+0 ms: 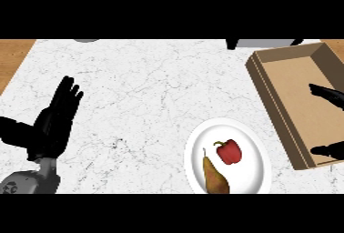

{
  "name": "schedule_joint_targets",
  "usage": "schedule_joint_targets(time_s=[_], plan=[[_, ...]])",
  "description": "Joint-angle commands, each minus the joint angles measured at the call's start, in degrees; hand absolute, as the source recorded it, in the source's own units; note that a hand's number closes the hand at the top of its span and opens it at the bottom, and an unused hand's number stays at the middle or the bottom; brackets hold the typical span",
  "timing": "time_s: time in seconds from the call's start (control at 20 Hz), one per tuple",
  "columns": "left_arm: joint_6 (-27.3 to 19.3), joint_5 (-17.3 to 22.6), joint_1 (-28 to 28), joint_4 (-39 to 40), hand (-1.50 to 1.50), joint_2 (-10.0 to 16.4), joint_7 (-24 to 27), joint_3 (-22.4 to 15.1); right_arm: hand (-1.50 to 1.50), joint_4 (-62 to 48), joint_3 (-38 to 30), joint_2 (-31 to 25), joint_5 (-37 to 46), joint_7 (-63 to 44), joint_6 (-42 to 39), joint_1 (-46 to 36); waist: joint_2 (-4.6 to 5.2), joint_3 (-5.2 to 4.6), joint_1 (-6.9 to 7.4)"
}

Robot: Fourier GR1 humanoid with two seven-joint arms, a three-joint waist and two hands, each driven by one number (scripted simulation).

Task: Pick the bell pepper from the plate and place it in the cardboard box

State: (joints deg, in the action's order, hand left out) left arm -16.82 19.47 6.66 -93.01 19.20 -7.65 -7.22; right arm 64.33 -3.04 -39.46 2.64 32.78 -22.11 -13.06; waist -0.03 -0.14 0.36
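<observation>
A red bell pepper (229, 151) lies on the white plate (255, 145) at the lower middle-right, beside a brown pear (215, 177). The open cardboard box (295, 98) stands to the plate's right. My right hand (327, 94) shows only at the view's right edge over the box, with a dark finger stretched out high and the thumb (329, 149) lower down; it holds nothing and is apart from the pepper. My left hand (53, 120) rests open at the left, fingers up, far from the plate.
The marble counter (148, 91) fills the view, with wood floor past its left edge. A grey and black object (262, 43) pokes in at the far edge, above the box. Another grey shape (86, 40) shows at the top left.
</observation>
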Motion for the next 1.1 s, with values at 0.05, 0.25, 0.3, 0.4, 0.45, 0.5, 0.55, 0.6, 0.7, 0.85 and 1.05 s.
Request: schedule_joint_targets(time_s=[0.05,0.25,0.3,0.4,0.45,0.5,0.55,0.6,0.7,0.85,1.05], plan=[[-0.45,-0.57,-1.20,-0.67,0.00,-1.27,-0.11,-0.61,-1.50,5.06,5.06,-6.18,2.85,-8.74,-9.36,-3.24,-0.10,0.03,0.14],[1.22,-1.08,-1.29,-0.74,0.00,-0.38,-0.41,1.39,-1.50,16.41,3.00,-4.96,-2.94,-17.10,-14.21,1.26,-0.17,0.08,-0.76],[0.63,-2.87,1.28,6.08,0.00,-3.71,3.63,0.72,-1.50,17.21,3.69,-2.06,-2.23,-17.14,-12.41,2.30,-0.04,0.09,-0.95],[1.05,-1.64,-5.79,-3.76,0.00,-2.18,1.63,1.03,-1.50,21.58,3.21,-0.38,-5.48,-24.24,-13.31,0.85,-0.20,0.09,-0.32],[-0.65,-3.12,-2.35,-2.47,0.00,-2.85,-0.91,0.40,-1.50,23.04,4.06,1.12,-6.18,-27.64,-13.60,-0.70,-0.13,0.10,-0.41],[0.61,-3.95,0.24,1.69,0.00,-4.37,0.66,0.24,-1.50,19.22,1.92,-0.81,-5.91,-24.13,-17.09,-2.45,0.01,0.12,-0.41],[1.90,-1.22,-3.68,-6.15,0.00,-0.36,-4.27,2.97,-1.50,23.42,1.25,-0.11,-7.43,-25.28,-16.47,0.70,-0.13,0.13,-0.33],[1.50,-3.12,-0.65,1.16,0.00,-3.37,0.35,1.65,-1.50,29.73,4.83,3.73,-6.17,-30.72,-12.66,1.92,-0.11,0.09,-0.79],[3.44,-2.25,1.53,2.12,0.00,-2.08,-1.33,4.50,-1.50,23.94,5.81,6.11,-2.62,-29.76,-12.87,-1.77,0.04,0.12,-0.29],[2.59,-3.80,-2.31,-5.23,0.00,-2.77,-3.67,3.49,-1.50,28.90,3.01,4.81,-2.05,-33.41,-13.94,2.44,-0.04,0.14,-0.27],[3.72,-5.03,1.19,-0.11,0.00,-4.56,-2.96,4.69,-1.50,30.27,3.93,9.09,1.03,-35.82,-13.21,3.96,0.01,0.14,-0.39]])
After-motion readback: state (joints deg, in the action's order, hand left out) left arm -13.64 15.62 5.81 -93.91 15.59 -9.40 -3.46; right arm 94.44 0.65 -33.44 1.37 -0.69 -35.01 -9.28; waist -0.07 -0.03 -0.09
